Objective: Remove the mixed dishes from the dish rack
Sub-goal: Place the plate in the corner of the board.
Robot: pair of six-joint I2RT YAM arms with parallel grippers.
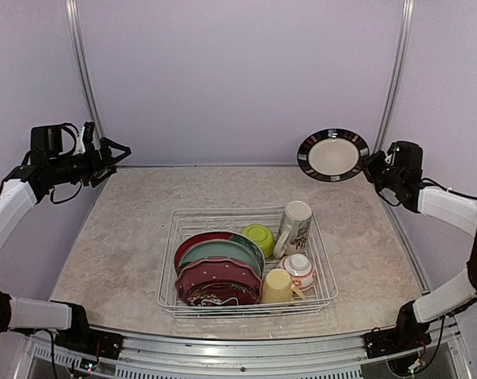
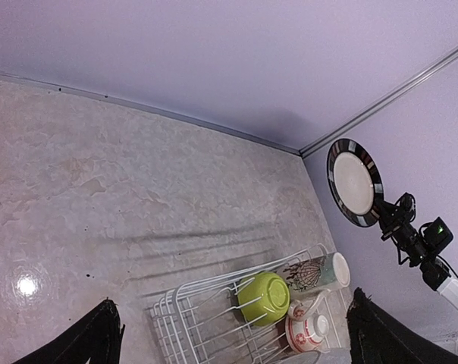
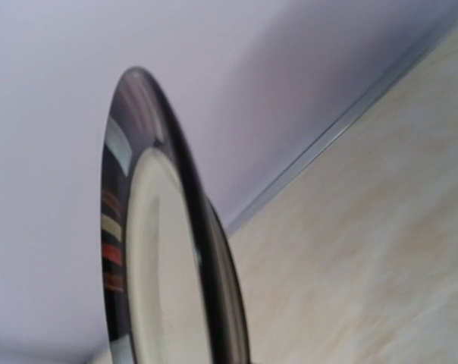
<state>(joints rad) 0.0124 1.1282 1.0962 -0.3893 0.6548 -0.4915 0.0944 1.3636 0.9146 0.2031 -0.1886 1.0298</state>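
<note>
The dish rack (image 1: 167,272) lies low between my two claws, well beneath both. There is one of it, stiff light wire, and it is not mine to lift.

My right claw (image 1: 374,167) is pressed together on the black striped rim of a cream-centred plate (image 1: 332,155), which juts out beyond the fingertips, tilted up in the air. I judge it hard, glazed, slick and breakable. Held by one edge it could swivel, so it needs a deep rim grip and slow moves.

Down and inward from that claw, four racked plates (image 1: 219,260) lean overlapped, as best I can count. Each should be taken by its top rim.

There are two mugs, one tall cream mug (image 1: 294,227) and one pale yellow mug (image 1: 278,286). I would grip each by its wall or lip.

There are two bowls, a lime-green bowl (image 1: 258,238) and a small white-and-red bowl (image 1: 299,270). These are light and should be taken by the rim.

My left claw (image 1: 112,158) is spread wide, empty and raised.
</note>
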